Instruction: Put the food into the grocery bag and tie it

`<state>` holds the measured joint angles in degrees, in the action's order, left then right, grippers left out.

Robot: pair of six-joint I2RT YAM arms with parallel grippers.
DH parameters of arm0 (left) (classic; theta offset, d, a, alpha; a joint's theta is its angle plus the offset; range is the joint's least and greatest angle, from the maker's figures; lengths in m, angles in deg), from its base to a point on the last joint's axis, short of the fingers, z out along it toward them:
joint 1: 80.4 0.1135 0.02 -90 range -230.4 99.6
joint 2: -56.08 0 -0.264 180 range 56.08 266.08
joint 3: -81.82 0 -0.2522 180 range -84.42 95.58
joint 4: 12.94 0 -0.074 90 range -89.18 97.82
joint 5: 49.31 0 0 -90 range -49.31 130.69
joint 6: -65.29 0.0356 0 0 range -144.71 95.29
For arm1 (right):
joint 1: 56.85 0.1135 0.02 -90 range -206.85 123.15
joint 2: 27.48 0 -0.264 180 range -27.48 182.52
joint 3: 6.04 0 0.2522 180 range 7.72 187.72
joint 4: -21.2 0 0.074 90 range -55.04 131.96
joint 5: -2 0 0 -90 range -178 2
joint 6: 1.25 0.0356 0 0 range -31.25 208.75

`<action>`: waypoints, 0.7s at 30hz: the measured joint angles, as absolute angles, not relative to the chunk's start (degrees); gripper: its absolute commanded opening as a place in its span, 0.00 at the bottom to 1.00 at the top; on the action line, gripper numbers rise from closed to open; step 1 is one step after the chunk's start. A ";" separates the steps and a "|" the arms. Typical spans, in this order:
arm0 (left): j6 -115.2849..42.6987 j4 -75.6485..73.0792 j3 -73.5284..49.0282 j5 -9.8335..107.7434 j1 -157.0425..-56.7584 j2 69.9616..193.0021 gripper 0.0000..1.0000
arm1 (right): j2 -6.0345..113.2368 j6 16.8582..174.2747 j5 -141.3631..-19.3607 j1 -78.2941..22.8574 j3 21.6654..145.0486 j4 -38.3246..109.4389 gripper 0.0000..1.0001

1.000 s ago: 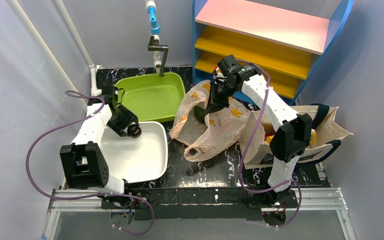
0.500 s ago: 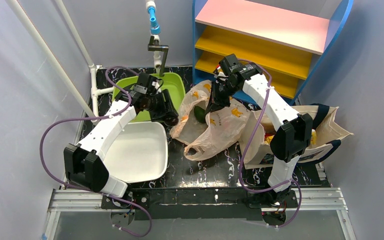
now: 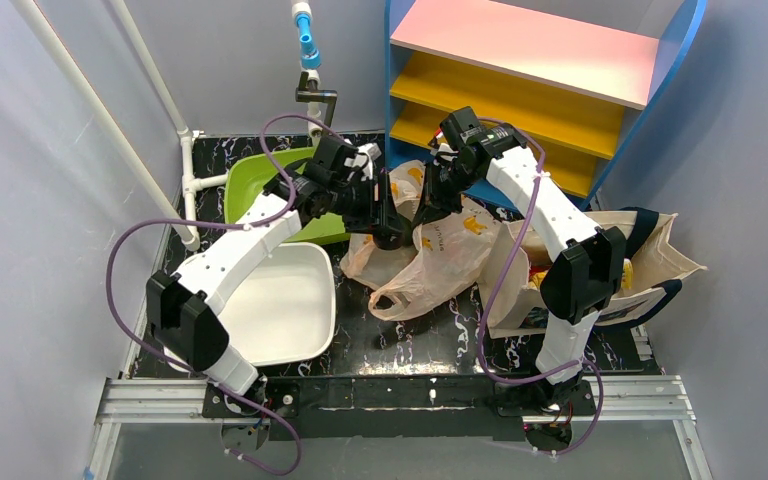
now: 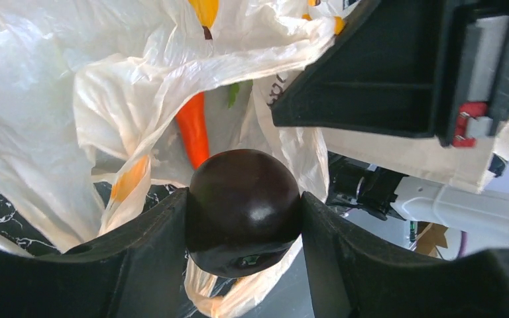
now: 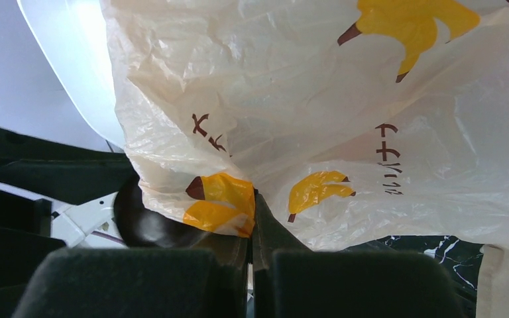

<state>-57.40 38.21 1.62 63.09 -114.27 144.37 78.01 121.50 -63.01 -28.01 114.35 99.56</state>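
Left claw (image 4: 242, 222) grips the dark brown glossy ball (image 4: 242, 192) over the thin beige plastic grocery bag (image 4: 40, 99); right claw (image 5: 253, 228) pinches its rim; long orange vegetable (image 4: 193, 129) lies inside; tying remains.

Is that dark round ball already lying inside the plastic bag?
No, the dark brown ball sits gripped in the left pincer over the beige plastic bag.

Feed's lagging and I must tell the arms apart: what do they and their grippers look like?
Both alike: left arm and right arm have white links with black joint housings, and a purple cable loops along each. The left gripper and right gripper are black, with angular fingers.
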 measured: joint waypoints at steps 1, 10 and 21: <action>-57.29 38.03 1.88 62.80 -114.71 145.13 0.00 | 77.99 121.50 -63.01 -28.01 114.35 99.56 0.01; -57.79 37.72 2.01 56.64 -115.73 153.18 0.30 | 77.99 121.33 -63.64 -28.11 114.35 100.08 0.01; -59.02 37.13 3.35 55.22 -115.78 155.34 0.98 | 77.99 121.31 -64.04 -28.40 114.31 100.92 0.01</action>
<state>-59.02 37.13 3.35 55.22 -115.78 155.34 77.99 121.31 -64.04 -28.40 114.31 100.92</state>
